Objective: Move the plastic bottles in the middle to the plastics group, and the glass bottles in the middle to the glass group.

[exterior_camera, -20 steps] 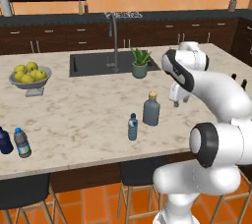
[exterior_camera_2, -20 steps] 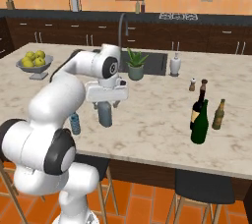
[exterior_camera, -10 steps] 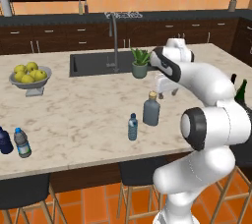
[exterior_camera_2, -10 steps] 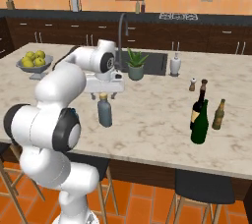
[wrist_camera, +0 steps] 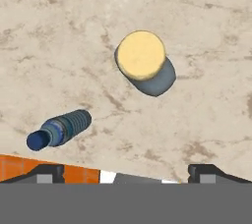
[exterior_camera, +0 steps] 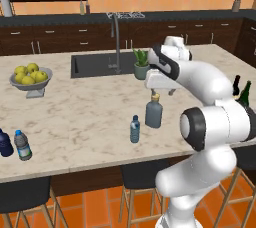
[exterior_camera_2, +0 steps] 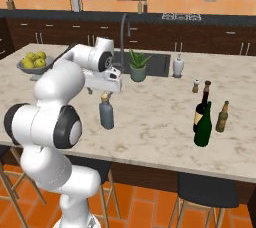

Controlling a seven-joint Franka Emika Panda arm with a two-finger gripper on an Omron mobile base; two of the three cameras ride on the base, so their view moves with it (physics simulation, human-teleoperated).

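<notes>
Hand view: the hand (wrist_camera: 126, 171) is seen spread wide and empty above the grey-blue bottle (wrist_camera: 145, 69), whose tan stopper hides its neck; the small water bottle (wrist_camera: 60, 129) stands just beside it on the desk (wrist_camera: 206, 31), label hard to read

The squat grey-blue bottle (exterior_camera: 153, 113) with a tan stopper is standing upright near the front middle of the marble counter; from above, its round stopper is hiding most of its body (wrist_camera: 147, 68). The small clear water bottle (exterior_camera: 134, 129) with a blue cap is standing upright just beside it, nearer the counter edge. The tall dark green wine bottle (exterior_camera_2: 202, 125) is standing at the far right, touching or nearly touching the black wine bottle (exterior_camera_2: 204, 103), with the brown bottle (exterior_camera_2: 222, 117) near them. The navy bottle (exterior_camera: 4, 143) and clear blue-capped bottle (exterior_camera: 22, 145) are standing together at the left end.
</notes>
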